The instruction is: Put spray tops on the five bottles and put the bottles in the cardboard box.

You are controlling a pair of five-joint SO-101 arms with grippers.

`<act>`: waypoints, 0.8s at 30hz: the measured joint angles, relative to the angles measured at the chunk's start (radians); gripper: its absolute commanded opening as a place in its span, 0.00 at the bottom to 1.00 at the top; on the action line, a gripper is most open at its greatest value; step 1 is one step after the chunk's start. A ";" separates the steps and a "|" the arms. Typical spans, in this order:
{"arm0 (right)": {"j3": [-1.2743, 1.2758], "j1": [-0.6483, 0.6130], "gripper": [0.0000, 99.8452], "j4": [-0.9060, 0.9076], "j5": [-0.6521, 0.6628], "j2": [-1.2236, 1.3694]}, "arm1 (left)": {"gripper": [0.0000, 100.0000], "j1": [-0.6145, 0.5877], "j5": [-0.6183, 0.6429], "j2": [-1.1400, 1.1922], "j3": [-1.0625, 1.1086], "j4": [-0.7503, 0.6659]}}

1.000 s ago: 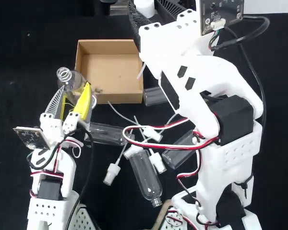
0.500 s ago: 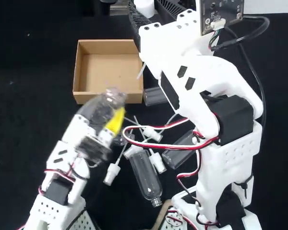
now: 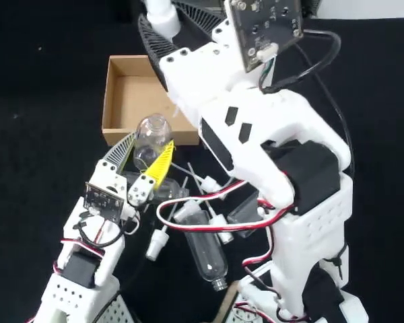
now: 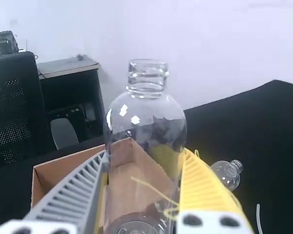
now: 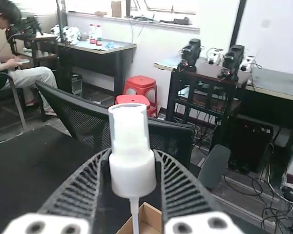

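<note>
My left gripper (image 3: 150, 142) is shut on a clear, uncapped bottle (image 3: 151, 131), held upright just in front of the cardboard box (image 3: 121, 101). In the left wrist view the bottle (image 4: 146, 112) stands between the grey and yellow fingers (image 4: 205, 190), its open neck up, with the box (image 4: 58, 170) behind it. My right gripper (image 3: 165, 19) is high above the box's far side, shut on a white spray top (image 3: 160, 8). The right wrist view shows that spray top (image 5: 132, 156) clamped between black ribbed fingers (image 5: 83, 190), its tube hanging down over a box corner (image 5: 146, 219).
Loose clear bottles lie on the black table, one (image 3: 205, 250) near the front and one (image 3: 165, 190) under the left gripper. Loose spray tops (image 3: 157, 243) lie among them. Red and white cables (image 3: 188, 205) cross this pile. Another bottle (image 4: 227, 171) lies beside the box.
The left arm swung its bottle from the box's left front corner to the right and now holds it upright before the front wall. The right arm shifted left with the spray top.
</note>
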 measured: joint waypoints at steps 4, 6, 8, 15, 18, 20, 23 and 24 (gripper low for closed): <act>0.000 -0.005 0.01 0.000 0.000 0.000 | 0.03 0.000 0.008 0.000 0.000 -0.006; 0.000 -0.005 0.01 -0.012 0.000 0.000 | 0.03 0.000 0.009 0.000 0.000 -0.006; 0.000 -0.005 0.01 -0.028 0.000 0.005 | 0.03 -0.002 0.009 0.000 0.000 -0.006; 0.000 -0.038 0.01 -0.038 0.002 0.037 | 0.03 -0.014 0.009 0.000 0.000 -0.123; 0.000 -0.068 0.01 -0.038 0.006 0.038 | 0.03 -0.014 0.009 0.000 0.000 -0.147; 0.000 -0.080 0.01 -0.052 0.008 0.038 | 0.03 -0.014 0.009 0.000 0.000 -0.150; -0.023 -0.083 0.01 -0.064 0.008 0.038 | 0.03 -0.014 0.009 0.000 0.000 -0.150; -0.035 -0.083 0.01 -0.064 0.008 0.038 | 0.03 -0.015 0.009 0.000 0.000 -0.150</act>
